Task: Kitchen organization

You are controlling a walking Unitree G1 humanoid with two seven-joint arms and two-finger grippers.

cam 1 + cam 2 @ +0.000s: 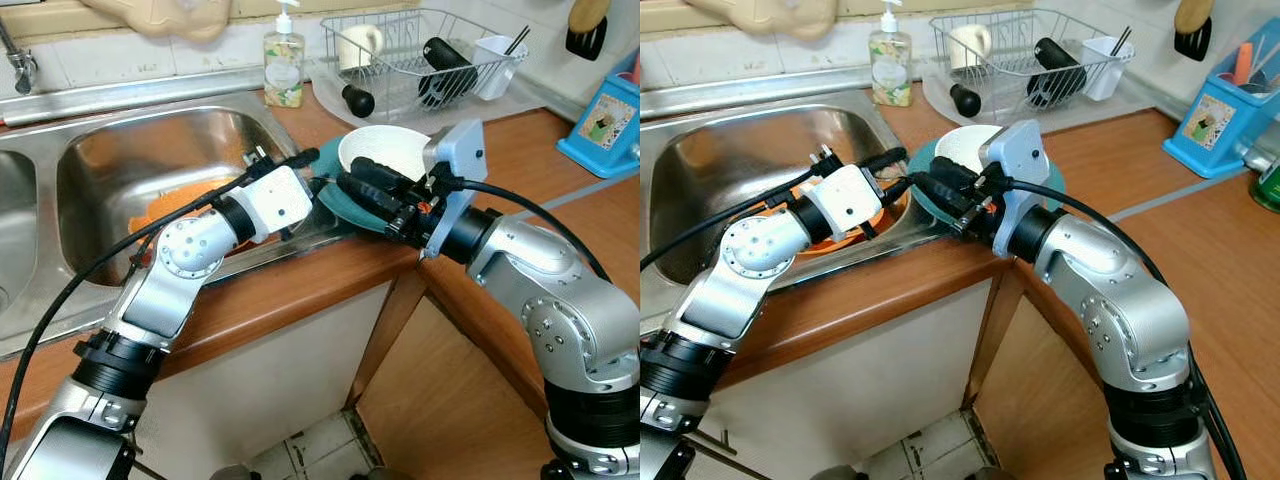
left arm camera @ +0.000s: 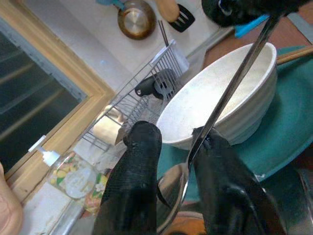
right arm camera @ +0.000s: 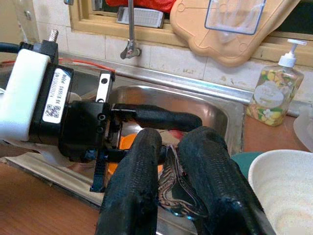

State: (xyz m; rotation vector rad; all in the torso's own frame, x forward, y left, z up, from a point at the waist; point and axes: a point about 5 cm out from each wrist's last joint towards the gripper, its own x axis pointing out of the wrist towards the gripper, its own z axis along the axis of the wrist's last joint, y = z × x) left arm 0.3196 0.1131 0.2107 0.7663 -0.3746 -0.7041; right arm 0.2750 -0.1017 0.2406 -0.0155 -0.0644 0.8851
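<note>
Silver forearms fill the lower frame, meeting mid-picture at the sink's edge. Both claws converge on one spoon (image 2: 230,93): the left claw (image 1: 318,166) has its fingers nearly closed around the spoon near the bowl end, while the right claw (image 1: 362,190) pinches the ornate handle end between almost closed fingers. That spoon hangs over a teal plate (image 1: 338,205) carrying a white bowl (image 1: 385,148), at centre frame on the wooden worktop (image 1: 540,160) beside the steel sink (image 1: 120,160). A dish rack (image 1: 420,55) sits at upper centre. This looks like a handover; one claw should loosen only once the other's grip is firm, keeping the spoon over the plate.
</note>
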